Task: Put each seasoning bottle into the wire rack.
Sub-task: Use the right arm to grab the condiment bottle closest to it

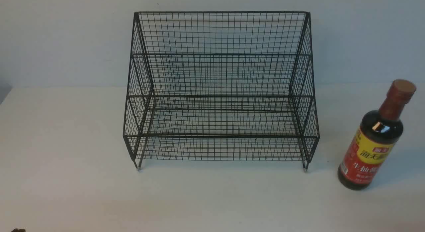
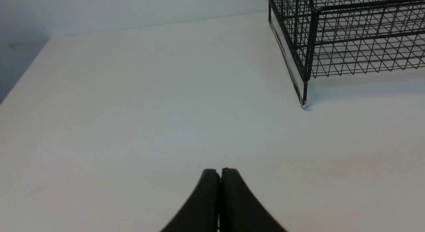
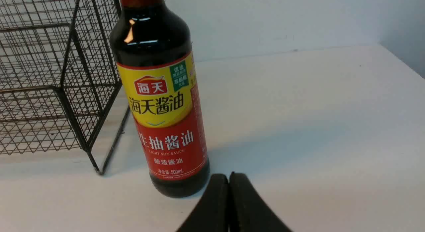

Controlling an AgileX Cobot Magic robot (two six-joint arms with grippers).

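The seasoning bottle [image 1: 377, 139] stands upright on the white table at the far right, to the right of the wire rack [image 1: 219, 92]; it has dark liquid, a red neck and a yellow-and-red label. The black two-tier rack sits in the middle and holds nothing. In the right wrist view my right gripper [image 3: 229, 176] is shut and empty, just in front of the bottle [image 3: 162, 109] and slightly off to its side, not touching it. In the left wrist view my left gripper [image 2: 220, 172] is shut and empty over bare table, well short of the rack's corner foot [image 2: 303, 104].
A pale wall rises behind the rack. The table's left edge [image 2: 23, 75] and right edge [image 3: 401, 59] show in the wrist views. A small dark bit of the left arm [image 1: 18, 230] shows at the bottom left of the front view.
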